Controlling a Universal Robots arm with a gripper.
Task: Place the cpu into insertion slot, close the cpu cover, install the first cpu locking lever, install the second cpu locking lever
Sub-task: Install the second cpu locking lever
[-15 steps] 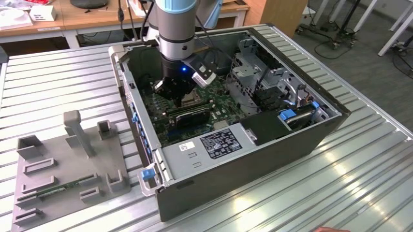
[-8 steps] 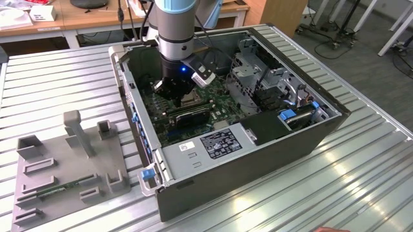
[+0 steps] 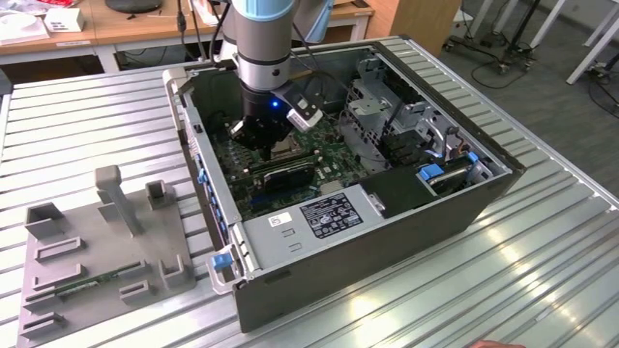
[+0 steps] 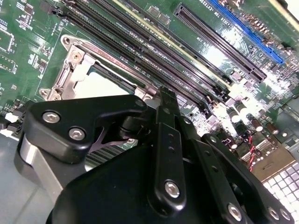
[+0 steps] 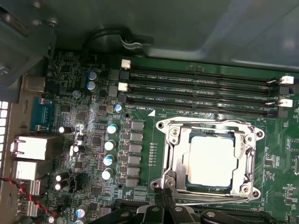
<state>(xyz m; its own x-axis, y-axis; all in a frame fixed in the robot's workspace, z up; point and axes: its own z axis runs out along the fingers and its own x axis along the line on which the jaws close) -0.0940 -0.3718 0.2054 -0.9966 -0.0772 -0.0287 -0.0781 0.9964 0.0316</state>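
The cpu [image 5: 210,161], a pale silver square, lies flat in the insertion slot [image 5: 187,184] on the green board. The cpu cover [image 5: 174,156], a silvery windowed frame, lies down over it. Thin wire levers run along two sides of the frame [image 5: 208,123]; whether they are latched I cannot tell. My gripper [image 5: 164,199] is shut with nothing between its fingers, its tips at the socket's corner beside a lever end. In the second wrist view the gripper [image 4: 166,95] stands against the socket edge. In the exterior view the gripper [image 3: 268,143] reaches down inside the open computer case.
Long black memory slots [image 5: 201,88] run beside the socket, and capacitors [image 5: 110,144] stand near it. A black heatsink block [image 3: 286,175], the power supply [image 3: 324,214] and a metal drive cage [image 3: 387,109] crowd the case. A grey fixture [image 3: 106,232] sits at the exterior view's left.
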